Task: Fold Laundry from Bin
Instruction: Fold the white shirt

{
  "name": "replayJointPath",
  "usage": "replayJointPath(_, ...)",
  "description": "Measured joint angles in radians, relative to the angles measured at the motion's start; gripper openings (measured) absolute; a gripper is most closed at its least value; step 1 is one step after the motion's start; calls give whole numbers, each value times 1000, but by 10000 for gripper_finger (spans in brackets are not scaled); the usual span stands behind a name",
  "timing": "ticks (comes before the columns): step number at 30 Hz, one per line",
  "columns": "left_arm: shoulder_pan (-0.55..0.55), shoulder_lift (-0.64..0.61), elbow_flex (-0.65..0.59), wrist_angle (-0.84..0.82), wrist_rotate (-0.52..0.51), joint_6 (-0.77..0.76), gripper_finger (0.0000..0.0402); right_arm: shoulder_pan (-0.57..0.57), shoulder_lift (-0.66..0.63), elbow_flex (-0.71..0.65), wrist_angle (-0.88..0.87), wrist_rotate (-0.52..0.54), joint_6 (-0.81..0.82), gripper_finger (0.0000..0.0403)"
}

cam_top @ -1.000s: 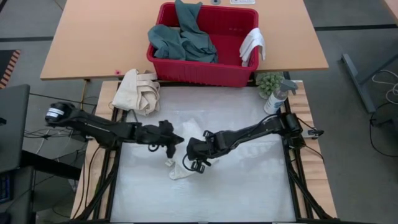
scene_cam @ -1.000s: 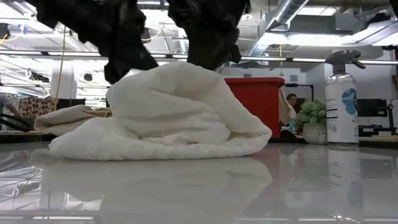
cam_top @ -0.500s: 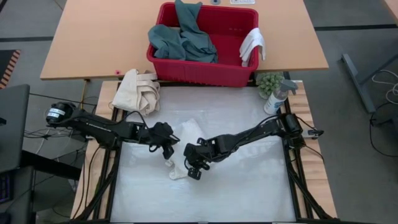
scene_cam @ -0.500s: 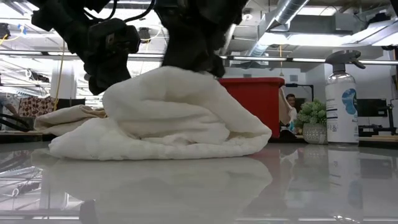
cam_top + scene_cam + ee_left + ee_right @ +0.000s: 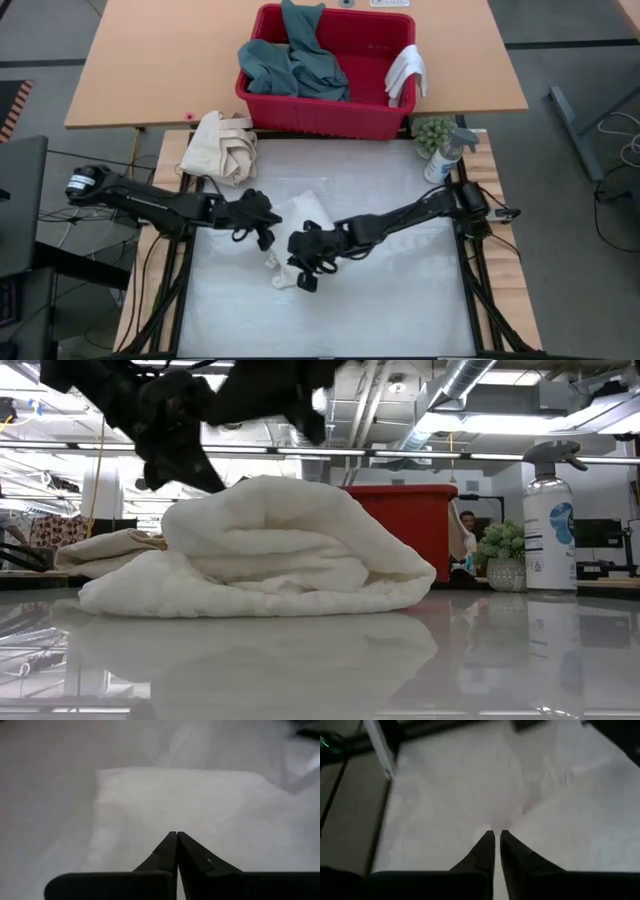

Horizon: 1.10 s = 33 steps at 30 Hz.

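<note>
Your crumpled white textured towel (image 5: 297, 232) lies mid-table, well short of the red slotted plastic bin (image 5: 325, 72), with the left gripper (image 5: 262, 232) pinched empty and the right gripper (image 5: 306, 280) nearly closed, apparently empty.

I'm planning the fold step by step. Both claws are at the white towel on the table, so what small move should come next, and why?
Probably reopen the left claw and pinch the towel's near edge. It is shut with nothing between its tips, just above the cloth. The right claw is nearly closed over the towel too, and whether it holds cloth cannot be told. The towel lies bunched, so a corner must be gripped before spreading it flat.
</note>
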Motion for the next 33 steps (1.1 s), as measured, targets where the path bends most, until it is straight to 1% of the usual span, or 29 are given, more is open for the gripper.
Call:
replayJointPath(2,1,-35,-2,-50,-26,-1,0,18,-3,0,-46,36,0,38)
replayJointPath(3,1,-46,0,-72,-34,-1,0,23,6,-6,-66,37,-2,31)
replayJointPath(5,1,-56,-3,-143,-39,-1,0,32,37,-23,-38,33,0,19)
replayJointPath(7,0,-53,-3,-151,-39,-1,0,31,62,-34,-28,32,0,14)
replayJointPath(10,1,-55,-31,-131,-42,-12,0,29,106,-29,13,26,1,16)
replayJointPath(13,0,-54,-78,-118,-48,-48,0,21,171,-31,66,-22,15,29)
replayJointPath(15,0,-54,-126,-79,-38,-80,0,16,209,-34,84,-55,27,32)
replayJointPath(17,0,-54,-176,-41,-31,-108,0,11,229,-28,124,-87,28,30)
replayJointPath(20,0,-54,-234,7,-27,-139,0,2,236,-28,128,-110,28,21)
replayJointPath(24,1,-54,-263,16,-52,-166,0,-5,199,-21,110,-134,-23,22)
replayJointPath(28,1,-54,-263,18,-86,-167,0,-4,81,-1,95,-131,-134,35)
replayJointPath(30,1,-54,-263,26,-86,-171,0,-3,29,-1,45,-102,-152,36)
replayJointPath(33,-6,-77,-246,14,-80,-186,0,-3,-6,-12,-57,-1,-153,29)
